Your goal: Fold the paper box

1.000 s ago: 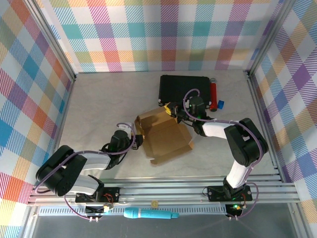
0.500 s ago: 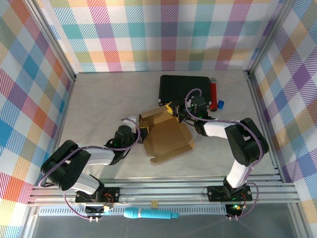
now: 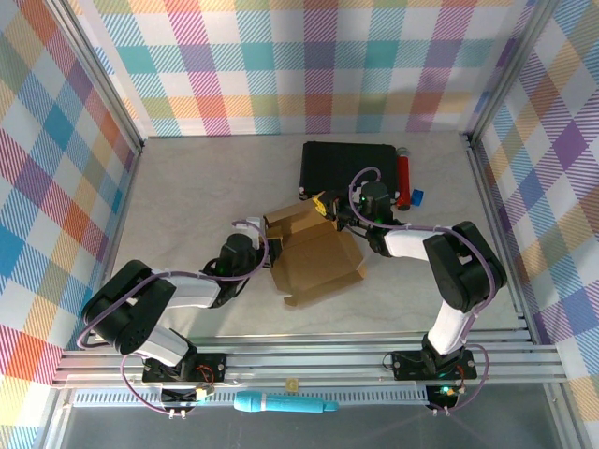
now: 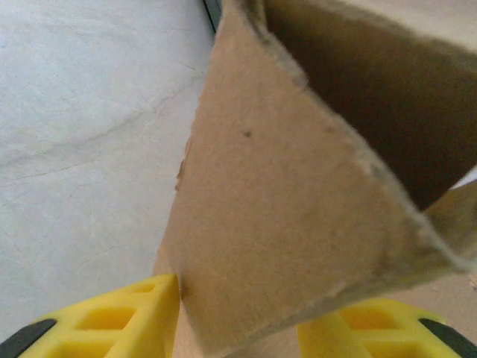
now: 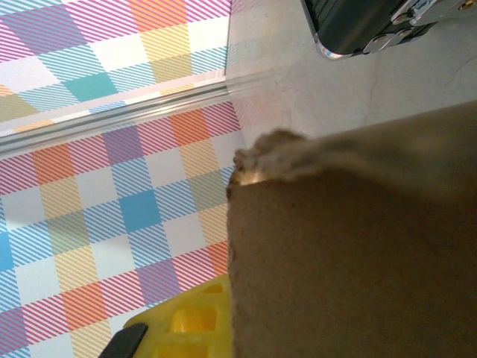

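The paper box (image 3: 318, 257) lies near the middle of the counter (image 3: 206, 187), a brown cardboard sheet partly folded up; its base is flat on the surface, a flap is raised along its far-left side, and small tabs stick out at the near and right edges. It sits just in front of the black case (image 3: 346, 164), which is further back; whether the two touch I cannot tell from above.

The left hand (image 3: 270, 251) reaches in low from the left and meets the box at its left edge; up close its yellow fingers (image 4: 119, 317) stand roughly half apart, with a cardboard flap (image 4: 276, 209) rising between them. The left finger sits right at the flap's edge; the gap is far wider than the sheet, so I would call this hand open around the flap rather than clamped on it.

The right hand (image 3: 328, 208) comes in from the right and sits at the box's far corner, close to the case; it is closed tight. In its own camera the cardboard (image 5: 358, 246) lies hard against the one yellow finger (image 5: 186, 322) that shows and hides the other; it looks pinched on the flap's torn corner.

A red cylinder (image 3: 405, 175) lies along the case's right side, with a small blue thing (image 3: 417, 196) just beside its near end; a teal pen-like object (image 3: 281, 404) rests in front of the arms' bases, off the counter. Plaid walls (image 3: 281, 65) close in the space.
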Controlling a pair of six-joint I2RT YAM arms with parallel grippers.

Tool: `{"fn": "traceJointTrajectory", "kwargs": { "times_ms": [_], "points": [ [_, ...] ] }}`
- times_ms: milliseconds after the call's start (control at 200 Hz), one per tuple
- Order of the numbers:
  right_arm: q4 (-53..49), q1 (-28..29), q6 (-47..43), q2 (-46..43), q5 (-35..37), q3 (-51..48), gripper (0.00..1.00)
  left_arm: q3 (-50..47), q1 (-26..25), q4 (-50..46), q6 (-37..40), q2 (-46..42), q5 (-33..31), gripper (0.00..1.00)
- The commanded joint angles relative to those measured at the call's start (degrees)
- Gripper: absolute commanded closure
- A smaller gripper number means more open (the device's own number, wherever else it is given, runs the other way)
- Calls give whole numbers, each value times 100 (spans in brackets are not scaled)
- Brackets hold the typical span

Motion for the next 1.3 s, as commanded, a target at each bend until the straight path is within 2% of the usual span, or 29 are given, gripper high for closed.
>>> {"fn": "traceJointTrajectory", "kwargs": {
  "times_ms": [0,210,380,750,910,1295],
  "points": [
    [98,-29,60,152,-86,22,100,136,-111,17,-97,-189,-180,56],
    [64,-73,38,169,-50,87,100,-157,-120,287,-352,-426,-493,53],
    [46,-100,-15,168,-24,80,100,-249,-120,427,-415,-384,-411,52],
    [42,-121,-58,182,-56,137,100,-216,-120,86,-147,-562,-60,62],
    [76,-121,-70,195,-40,118,100,-124,-120,88,87,-382,74,61],
    [538,-21,-108,150,306,-199,100,-30,-120,662,-161,65,-90,58]
  ]
}}
